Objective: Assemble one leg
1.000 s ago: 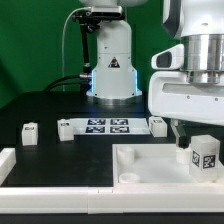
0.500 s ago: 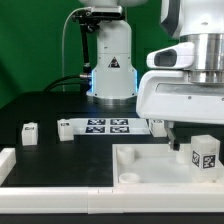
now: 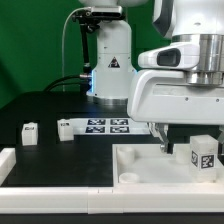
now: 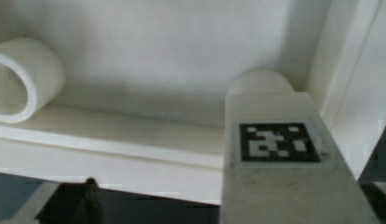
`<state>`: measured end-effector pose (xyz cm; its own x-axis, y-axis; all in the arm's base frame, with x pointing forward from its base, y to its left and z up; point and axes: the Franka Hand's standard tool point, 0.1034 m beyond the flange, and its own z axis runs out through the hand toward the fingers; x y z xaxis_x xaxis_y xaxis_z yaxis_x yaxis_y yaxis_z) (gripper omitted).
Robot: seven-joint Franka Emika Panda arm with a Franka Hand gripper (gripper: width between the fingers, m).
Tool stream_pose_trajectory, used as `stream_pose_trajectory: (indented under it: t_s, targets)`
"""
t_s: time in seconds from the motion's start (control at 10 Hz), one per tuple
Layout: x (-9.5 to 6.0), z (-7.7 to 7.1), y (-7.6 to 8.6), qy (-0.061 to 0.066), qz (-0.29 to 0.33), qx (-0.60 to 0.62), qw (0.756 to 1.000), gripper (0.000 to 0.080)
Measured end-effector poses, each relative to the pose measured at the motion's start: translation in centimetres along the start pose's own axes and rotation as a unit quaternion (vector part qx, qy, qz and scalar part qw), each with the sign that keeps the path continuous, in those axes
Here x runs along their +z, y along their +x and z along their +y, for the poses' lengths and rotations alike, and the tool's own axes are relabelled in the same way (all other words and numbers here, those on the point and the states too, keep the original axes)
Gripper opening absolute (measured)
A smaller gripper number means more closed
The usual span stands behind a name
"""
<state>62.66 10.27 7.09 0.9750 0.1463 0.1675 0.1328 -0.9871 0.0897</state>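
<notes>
A leg (image 3: 205, 155), a stubby white block with a square tag, stands upright on the large white tray-like piece (image 3: 145, 162) at the exterior view's right. My gripper (image 3: 165, 143) straddles it, with a finger on either side, low over the tray. In the wrist view the leg (image 4: 279, 140) fills the foreground, with a dark finger (image 4: 78, 200) far off to one side. The jaws stand wide apart and hold nothing. Two more legs (image 3: 30, 131) (image 3: 64, 128) lie on the black table.
The marker board (image 3: 105, 126) lies mid-table in front of the robot base (image 3: 112, 70). A round corner socket (image 4: 21, 80) of the tray shows in the wrist view. A white raised border (image 3: 12, 160) runs along the front left edge.
My arm has shifted toward the exterior view's left, and my gripper has turned to straddle the standing leg. The leg has stayed in place on the tray.
</notes>
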Motion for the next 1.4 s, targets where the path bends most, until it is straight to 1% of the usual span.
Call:
stream_pose_trajectory:
  t_s: [0.1, 0.2, 0.3, 0.4, 0.5, 0.7, 0.8, 0.9, 1.0, 1.1, 1.2, 1.4]
  targets:
    - [0.0, 0.0, 0.0, 0.000, 0.000, 0.000, 1.000, 0.0539]
    - [0.0, 0.0, 0.0, 0.000, 0.000, 0.000, 1.000, 0.0385]
    - [0.1, 0.0, -0.1, 0.000, -0.001, 0.011, 1.000, 0.0385]
    - [0.1, 0.0, -0.1, 0.000, -0.001, 0.011, 1.000, 0.0294]
    - [0.1, 0.0, -0.1, 0.000, -0.001, 0.016, 1.000, 0.0294]
    - [0.1, -0.2, -0.2, 0.001, -0.001, 0.135, 0.991, 0.0294]
    - [0.1, -0.8, -0.2, 0.000, 0.001, 0.220, 0.975, 0.0294]
    - [0.0, -1.1, -0.2, -0.003, 0.002, 0.269, 0.963, 0.0294]
    - [-0.1, -0.9, -0.4, -0.009, 0.004, 0.304, 0.953, 0.0294]
    - [-0.1, -0.5, -0.7, -0.018, 0.006, 0.358, 0.934, 0.0296]
    - [-0.1, 0.1, -1.0, -0.026, 0.008, 0.383, 0.923, 0.0300]
    - [-0.1, 1.1, -1.7, -0.042, 0.014, 0.452, 0.891, 0.0304]
